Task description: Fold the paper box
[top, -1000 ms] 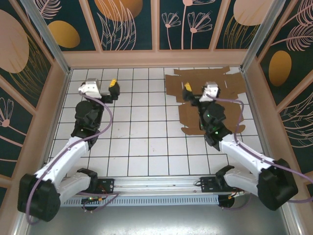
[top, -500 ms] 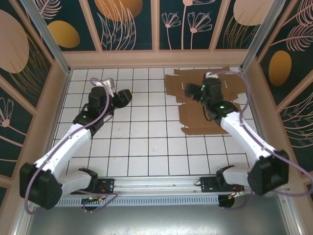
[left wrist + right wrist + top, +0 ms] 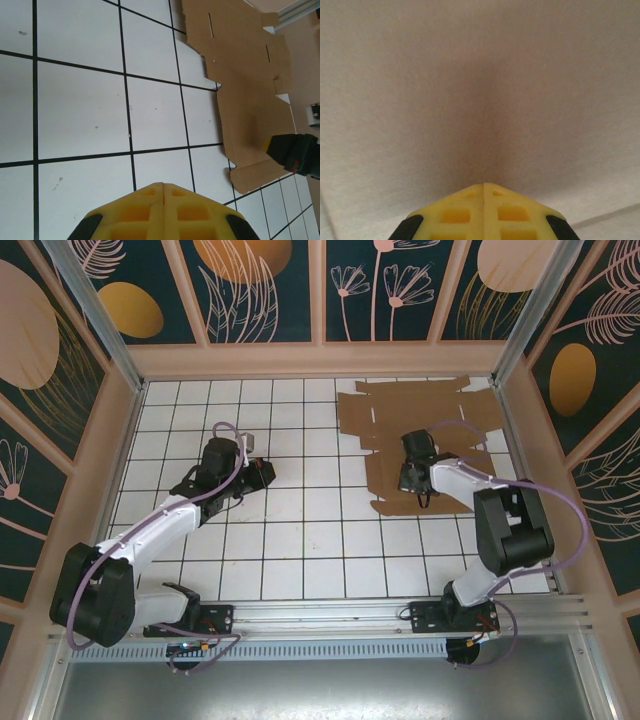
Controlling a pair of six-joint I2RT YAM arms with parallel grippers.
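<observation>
In the top view, the left gripper (image 3: 258, 472) is raised well above the white tiled table (image 3: 300, 540), at about 9 o'clock from the table's middle and pointing toward 3 o'clock. Its wrist camera shows the gripper (image 3: 163, 186) with the two yellow fingers pressed together along a single seam. They are clenched on nothing, with bare tile beneath them.

The paper box (image 3: 455, 415) is a flat brown die-cut sheet that lies open on the table toward 1 to 2 o'clock, its far edge near the back wall and its right edge near the side wall. From the left wrist, the sheet (image 3: 245, 95) fills the 1 to 3 o'clock part of the view, with notched edges and narrow slots cut into it.

The right gripper (image 3: 412, 478) points down onto the sheet's lower half, at about 3 o'clock from the table's middle. From the left wrist it appears as a dark body with a yellow tip (image 3: 292, 150) at the sheet's right side. Its own camera shows the gripper (image 3: 483, 186) clenched, fingers meeting on a seam, very close over plain cardboard (image 3: 480, 75). I cannot tell whether the tips touch it.
</observation>
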